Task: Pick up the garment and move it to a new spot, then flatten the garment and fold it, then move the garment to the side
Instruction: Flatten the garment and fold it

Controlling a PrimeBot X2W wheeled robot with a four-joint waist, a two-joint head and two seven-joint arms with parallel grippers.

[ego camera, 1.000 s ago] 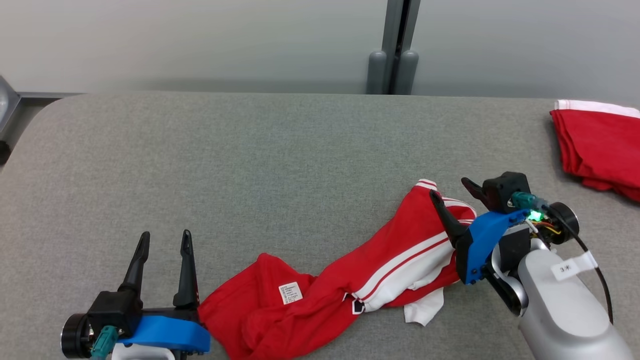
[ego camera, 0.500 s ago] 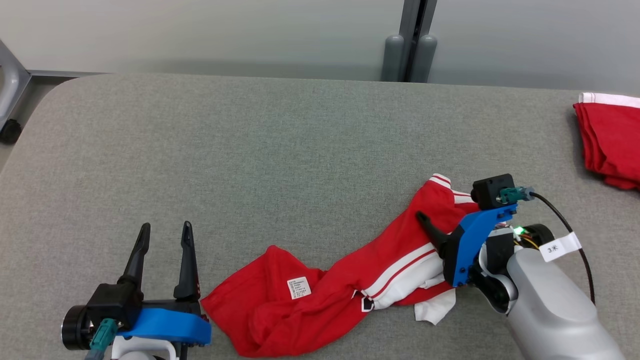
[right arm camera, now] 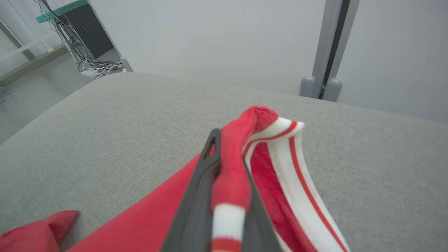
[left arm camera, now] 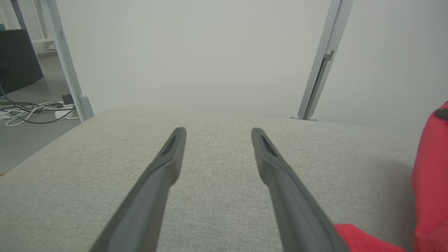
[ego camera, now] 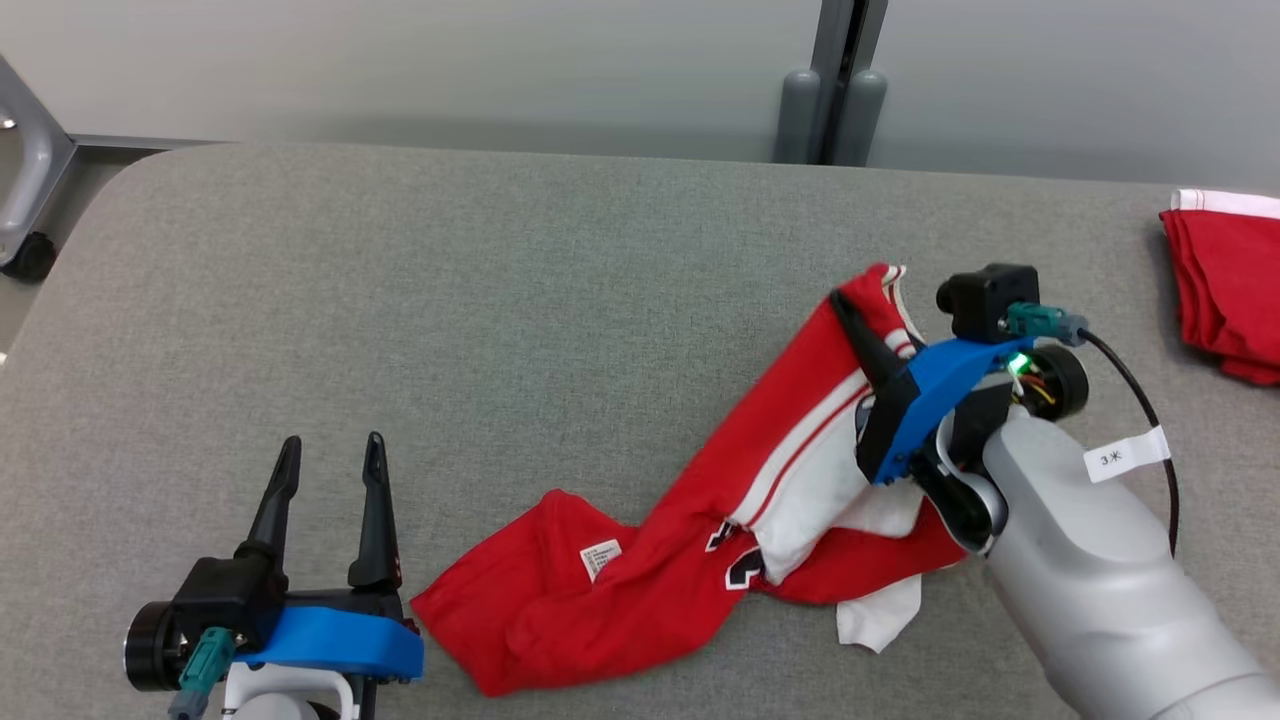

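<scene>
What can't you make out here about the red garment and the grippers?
- Head view: the white label on the garment has print too small to read.
- Head view: the second red cloth is cut off by the right edge.
- Right wrist view: pinched fabric covers one fingertip of the right gripper.

This looks like a robotics lab or a test room, not a home. A grey cloth-covered table (ego camera: 450, 300) stands before plain pale partition panels (ego camera: 400, 60), joined by a metal post (ego camera: 845, 70) at 1 o'clock in the head view. At 10 o'clock a metal frame (ego camera: 48, 160) stands on a castor (ego camera: 28, 258). The wrist views show loose cables (left arm camera: 35, 106) on a bare grey floor (left arm camera: 28, 140) and a dark equipment box (right arm camera: 91, 31).
</scene>
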